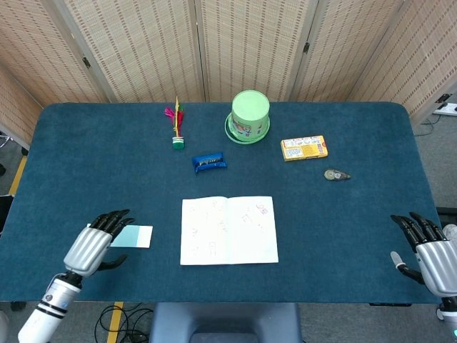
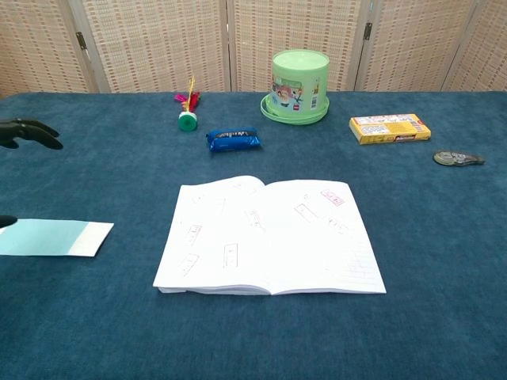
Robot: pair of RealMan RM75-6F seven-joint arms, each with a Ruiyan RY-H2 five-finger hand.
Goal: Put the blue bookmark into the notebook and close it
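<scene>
The open notebook lies flat at the table's front middle, its pages facing up. The pale blue bookmark lies flat to its left; in the chest view the bookmark sits at the left edge. My left hand hovers over the bookmark's left end with fingers spread and holds nothing; only its fingertips show in the chest view. My right hand is held open above the front right corner, far from both.
A green lidded tub, a blue wrapped packet, a feathered shuttlecock, a yellow box and a correction-tape roller lie across the far half. A woven screen stands behind the table.
</scene>
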